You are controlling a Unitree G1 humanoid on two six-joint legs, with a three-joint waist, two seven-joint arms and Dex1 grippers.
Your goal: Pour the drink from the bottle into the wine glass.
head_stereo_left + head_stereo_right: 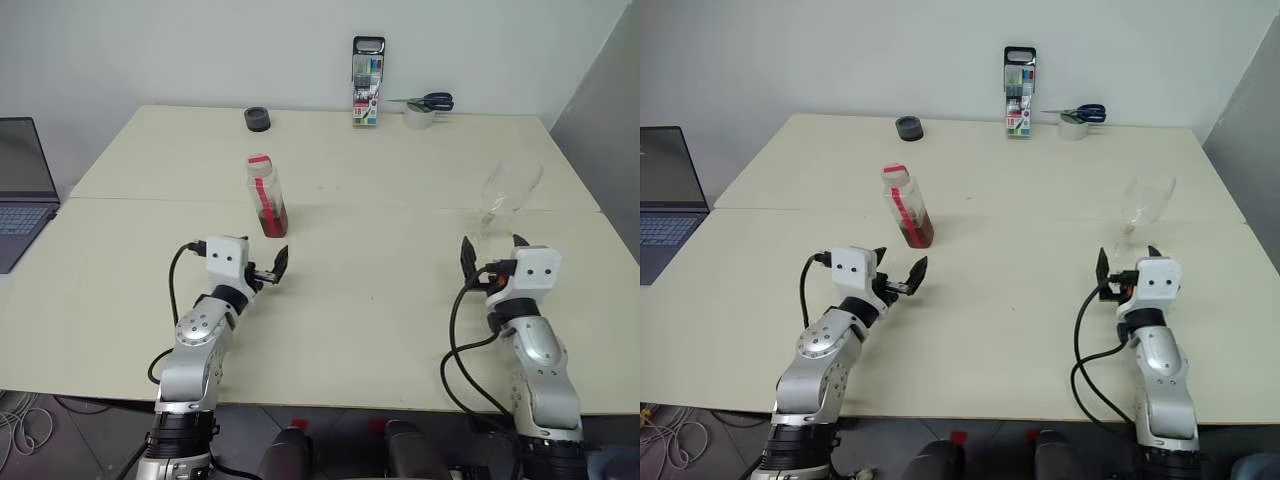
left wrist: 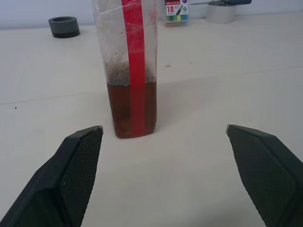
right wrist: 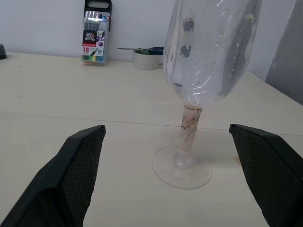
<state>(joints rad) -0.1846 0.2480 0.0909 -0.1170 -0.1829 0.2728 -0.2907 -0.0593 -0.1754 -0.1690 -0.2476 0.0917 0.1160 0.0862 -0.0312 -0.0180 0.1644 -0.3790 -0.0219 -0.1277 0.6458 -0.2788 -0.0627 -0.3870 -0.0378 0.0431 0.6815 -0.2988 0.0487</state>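
Note:
The bottle [image 1: 265, 190] stands upright on the table's left half, clear with a red label strip and a pinkish cap. The reddish-brown drink [image 2: 120, 109] fills its lower part. My left gripper [image 1: 268, 270] is open just short of the bottle, its black fingers [image 2: 80, 156] wide apart and holding nothing. The wine glass [image 1: 505, 195] stands on the right; it is clear, with droplets inside the bowl [image 3: 208, 52] and a round foot. My right gripper [image 1: 492, 252] is open close in front of its stem, and nothing lies between its fingers [image 3: 80, 161].
A laptop [image 1: 20, 190] sits past the table's left edge. Along the far edge are a black roll [image 1: 257, 119], a pack of markers [image 1: 367, 82], and a tape roll [image 1: 419, 117] with scissors [image 1: 432, 101] on it. A seam [image 1: 400, 207] crosses the tabletop.

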